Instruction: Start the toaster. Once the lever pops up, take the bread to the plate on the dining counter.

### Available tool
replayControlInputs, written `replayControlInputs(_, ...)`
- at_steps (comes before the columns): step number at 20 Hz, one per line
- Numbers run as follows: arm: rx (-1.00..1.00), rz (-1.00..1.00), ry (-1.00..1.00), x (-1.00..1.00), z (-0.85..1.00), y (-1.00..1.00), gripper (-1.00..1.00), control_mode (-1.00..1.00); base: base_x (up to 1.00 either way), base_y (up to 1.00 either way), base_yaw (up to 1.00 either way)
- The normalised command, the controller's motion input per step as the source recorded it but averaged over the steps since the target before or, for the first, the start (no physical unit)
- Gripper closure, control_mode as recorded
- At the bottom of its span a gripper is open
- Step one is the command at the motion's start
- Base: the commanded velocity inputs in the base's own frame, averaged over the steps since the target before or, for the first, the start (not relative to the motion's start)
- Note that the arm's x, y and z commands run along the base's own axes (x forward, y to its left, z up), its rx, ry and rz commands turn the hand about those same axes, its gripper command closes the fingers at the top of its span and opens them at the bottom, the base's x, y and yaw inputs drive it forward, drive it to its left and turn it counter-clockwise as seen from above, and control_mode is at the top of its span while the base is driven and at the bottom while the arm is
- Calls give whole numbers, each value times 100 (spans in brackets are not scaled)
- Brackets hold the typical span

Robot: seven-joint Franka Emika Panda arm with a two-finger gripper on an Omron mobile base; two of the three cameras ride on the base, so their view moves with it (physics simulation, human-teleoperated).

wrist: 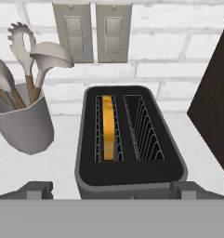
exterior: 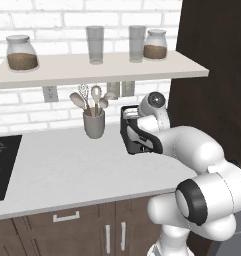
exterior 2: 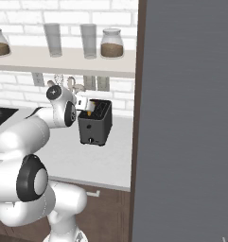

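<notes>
I worked at the pale stone worktop [exterior: 67, 170] below the white brick wall, with the black cooktop [exterior: 2, 165] off at its far left. My white arm reached forward over that surface toward the small boxy dark grey-black two-slot toaster [wrist: 129, 139], which stood near the dark wood panel at the worktop's right end, just beside the grey utensil cup [wrist: 20, 123] holding spoons and a whisk.

In the hand view I looked down on the toaster's top. The small square slice of bread with its golden orange-brown crust [wrist: 107, 128] sat upright in the left slot, its top edge about level with the slot's wire guides; the right slot was bare. My two-finger gripper [wrist: 111, 189] hung just above the toaster's near end, its dark tips spread wide to either side and holding nothing.

I judged the task barely begun. Whether the lever had been pressed I could not tell, since it showed only very small on the narrow end. Starting the toaster, waiting for the pop, lifting the slice and carrying it to the plate were, by my reckoning, all left to do.
</notes>
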Motion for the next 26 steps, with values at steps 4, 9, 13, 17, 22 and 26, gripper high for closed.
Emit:
replayControlInputs(4,0,0,0,0,0,0,-100,-100,0,0,0)
replayControlInputs(9,0,0,0,0,0,0,-100,-100,0,0,0)
replayControlInputs(13,0,0,0,0,0,0,-100,-100,0,0,0)
replayControlInputs(17,0,0,0,0,0,0,-100,-100,0,0,0)
replayControlInputs(22,0,0,0,0,0,0,-100,-100,0,0,0)
replayControlInputs(26,0,0,0,0,0,0,-100,-100,0,0,0)
